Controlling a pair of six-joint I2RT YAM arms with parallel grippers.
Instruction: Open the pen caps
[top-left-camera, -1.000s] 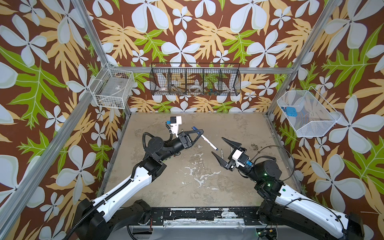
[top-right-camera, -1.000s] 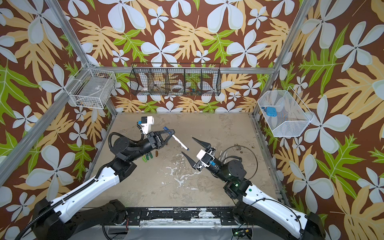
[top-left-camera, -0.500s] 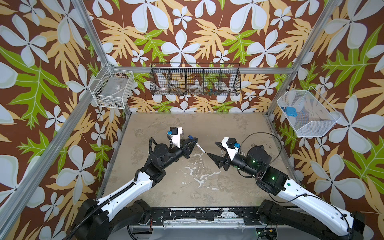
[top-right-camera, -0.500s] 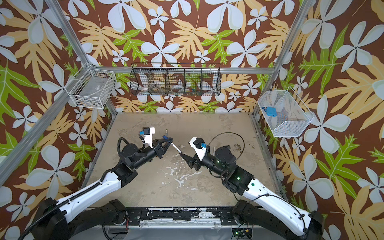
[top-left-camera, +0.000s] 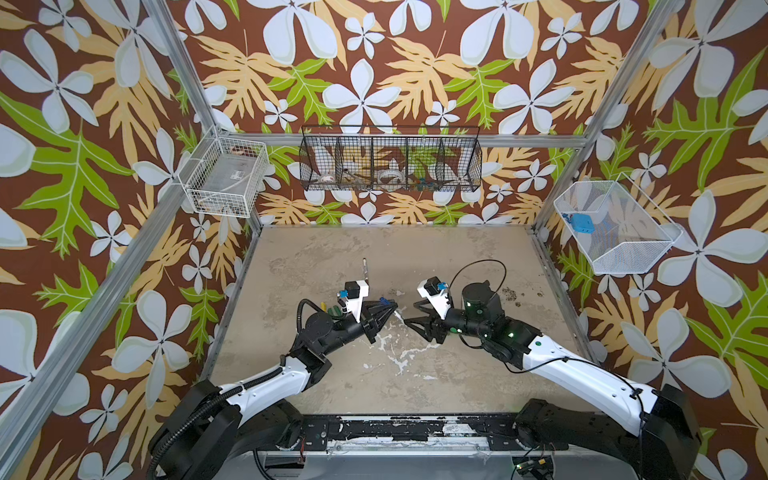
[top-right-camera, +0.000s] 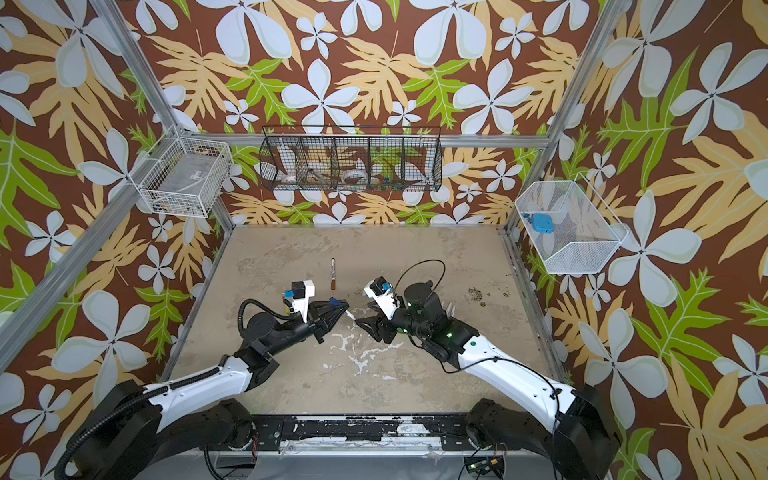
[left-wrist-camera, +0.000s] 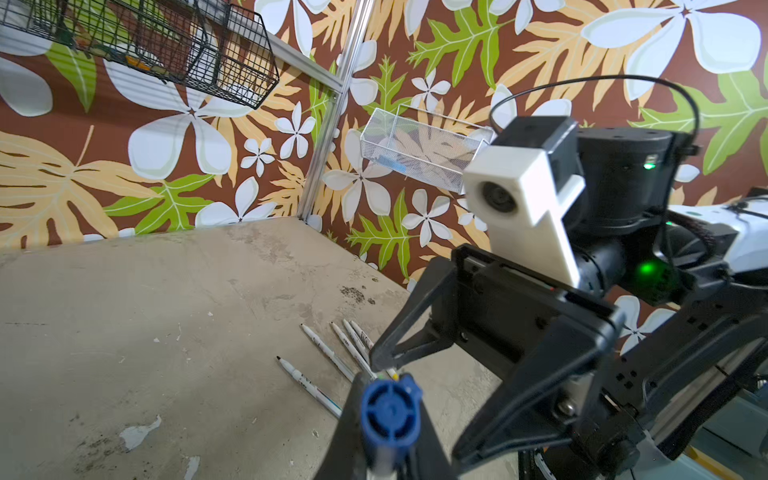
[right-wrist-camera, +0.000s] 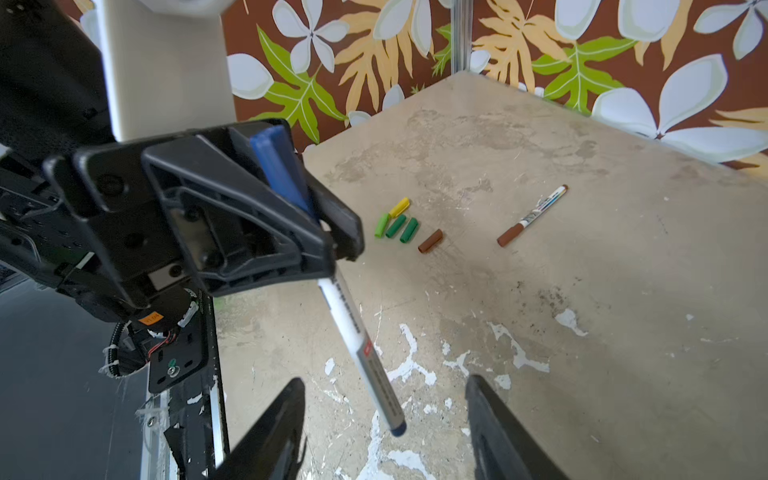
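The left pincer (right-wrist-camera: 340, 253) is clamped on a blue-capped marker (right-wrist-camera: 350, 328). Its blue cap (right-wrist-camera: 276, 166) is seated on the barrel and pokes out behind the jaws, while the white printed barrel slants out in front of them, above the tabletop (right-wrist-camera: 623, 353). The right pincer (right-wrist-camera: 384, 378) faces the left pincer tip to tip, its jaws moderately wide, with one finger on each side of the barrel's free end (neither visibly touches it). Near the left pincer, on the side away from the right arm, five loose caps (right-wrist-camera: 395, 226) lie clustered on the tabletop: one yellow, one light green, two darker green, and a brown one just beside them. Toward the back wall from the left pincer, seen in both top views, lies a brown-capped marker (top-right-camera: 332, 274) with its cap on. Several uncapped markers (left-wrist-camera: 328, 353) lie side by side on the tabletop, beneath the right arm.
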